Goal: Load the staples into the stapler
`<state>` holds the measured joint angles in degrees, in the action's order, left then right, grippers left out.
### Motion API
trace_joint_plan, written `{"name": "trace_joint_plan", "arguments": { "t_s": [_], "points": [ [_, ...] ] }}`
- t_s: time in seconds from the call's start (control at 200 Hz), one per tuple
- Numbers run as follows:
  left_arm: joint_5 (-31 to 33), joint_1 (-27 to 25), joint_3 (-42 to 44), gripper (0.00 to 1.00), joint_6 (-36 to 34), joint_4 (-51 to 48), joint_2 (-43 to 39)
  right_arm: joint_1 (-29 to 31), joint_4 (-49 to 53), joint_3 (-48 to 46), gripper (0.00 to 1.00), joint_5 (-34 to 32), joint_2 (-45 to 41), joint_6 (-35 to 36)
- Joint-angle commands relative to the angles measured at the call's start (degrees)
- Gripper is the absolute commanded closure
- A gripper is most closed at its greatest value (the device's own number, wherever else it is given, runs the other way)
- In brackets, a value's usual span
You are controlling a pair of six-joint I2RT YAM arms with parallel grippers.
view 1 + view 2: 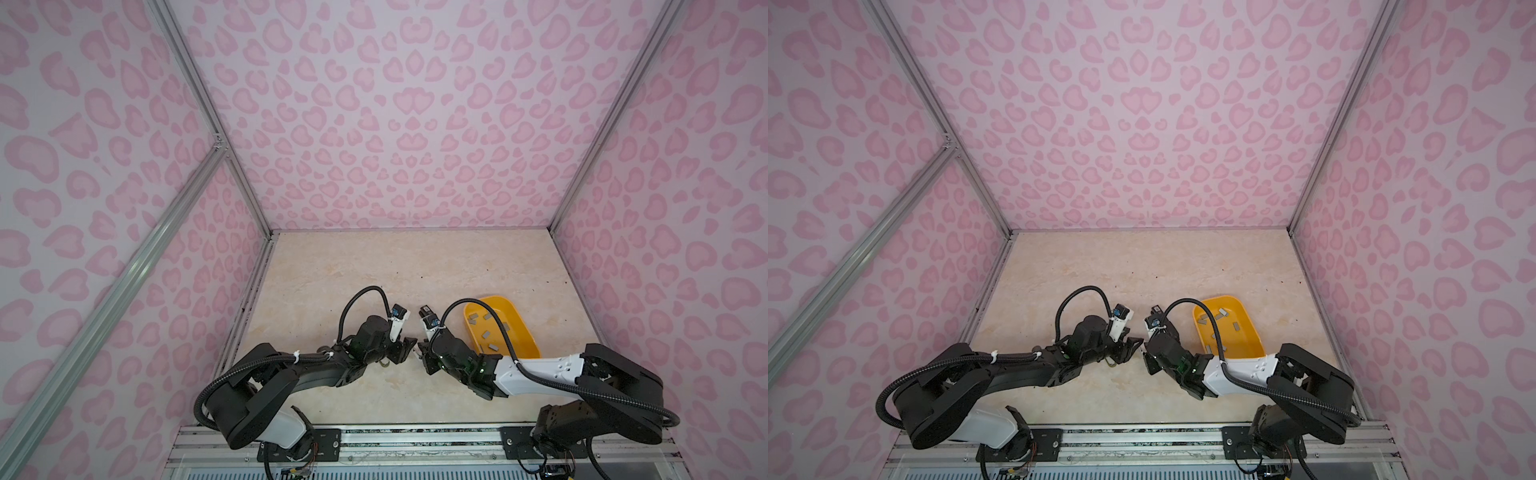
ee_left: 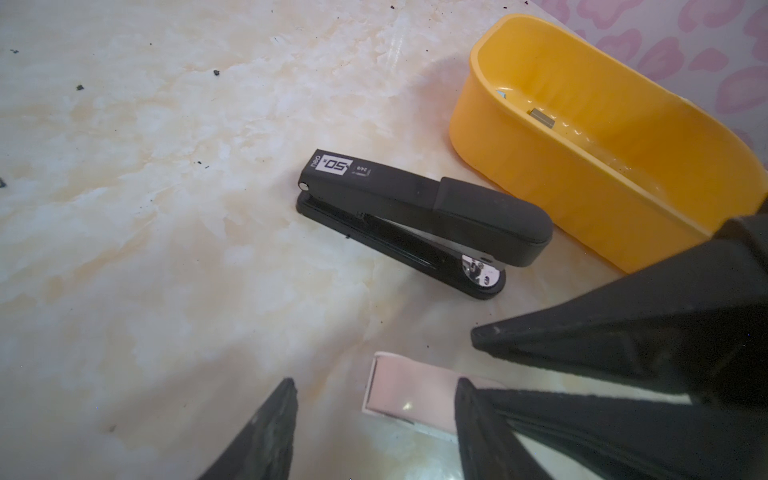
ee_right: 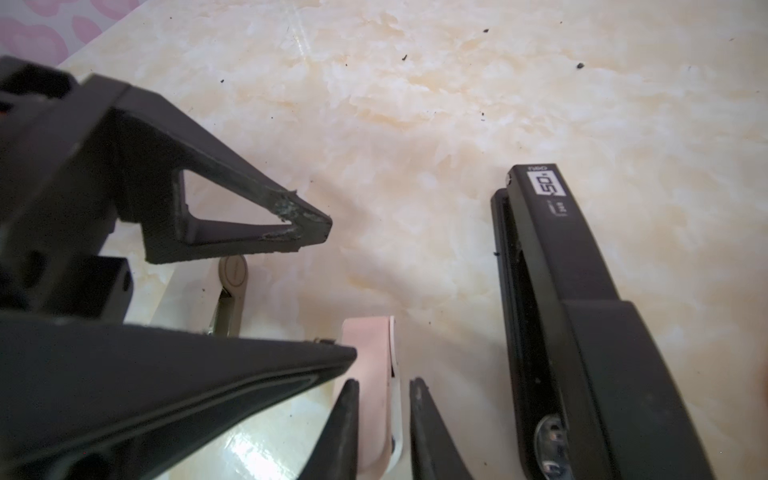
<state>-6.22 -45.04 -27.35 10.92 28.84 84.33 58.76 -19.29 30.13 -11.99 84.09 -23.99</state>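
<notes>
A small pink stapler (image 3: pixel 371 365) with a white base is held up off the table between the two arms. My right gripper (image 3: pixel 386 380) is shut on it, one finger on each long side. My left gripper (image 2: pixel 374 380) is open, and the stapler's (image 2: pixel 405 388) free end sits between its fingers, nearer one of them. In both top views the two grippers (image 1: pixel 409 347) (image 1: pixel 420 354) meet tip to tip at the table's front middle and hide the stapler. Several grey strips of staples (image 1: pixel 486 334) (image 1: pixel 1223 312) lie in the yellow tub (image 1: pixel 490 297). One staple strip (image 2: pixel 542 117) shows in the left wrist view.
A larger black stapler (image 2: pixel 415 208) (image 3: pixel 582 311) lies closed beside the yellow tub (image 2: pixel 602 199), hidden under the right arm in both top views. A small beige stapler (image 3: pixel 233 274) (image 1: pixel 384 364) lies under the left gripper. Pink patterned walls close in three sides.
</notes>
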Motion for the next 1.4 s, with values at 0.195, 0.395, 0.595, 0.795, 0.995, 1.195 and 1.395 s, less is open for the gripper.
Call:
{"name": "trace_joint_plan", "arguments": {
  "t_s": [0.195,0.395,0.595,0.795,0.995,1.195,1.395],
  "points": [
    [-1.05,-0.36,-0.17,0.4,-0.51,2.28,0.2,0.01,-0.85,-1.83,0.78,-0.2,0.31,-1.68],
    [-0.91,-0.46,-0.51,0.41,-0.63,2.1,0.65,0.04,-1.36,-2.45,0.78,0.3,0.58,-2.26],
    [-0.75,-0.58,-0.49,0.42,-0.71,2.05,0.9,-0.03,-1.77,-2.8,0.78,0.12,1.49,-2.59],
    [-0.63,-0.84,-0.53,0.42,-0.81,2.09,1.31,0.0,-2.23,-3.06,0.79,0.18,2.44,-3.05],
    [-0.35,-1.01,-0.53,0.43,-0.9,2.17,1.55,0.02,-2.85,-3.72,0.8,0.04,3.18,-3.68],
    [-0.1,-1.11,-0.35,0.44,-0.9,2.34,1.62,0.01,-3.51,-4.55,0.8,-0.05,3.62,-4.31],
    [-0.11,-1.19,-0.38,0.44,-0.98,2.5,1.91,-0.04,-4.17,-5.16,0.8,-0.23,4.13,-4.83]
  ]
}}
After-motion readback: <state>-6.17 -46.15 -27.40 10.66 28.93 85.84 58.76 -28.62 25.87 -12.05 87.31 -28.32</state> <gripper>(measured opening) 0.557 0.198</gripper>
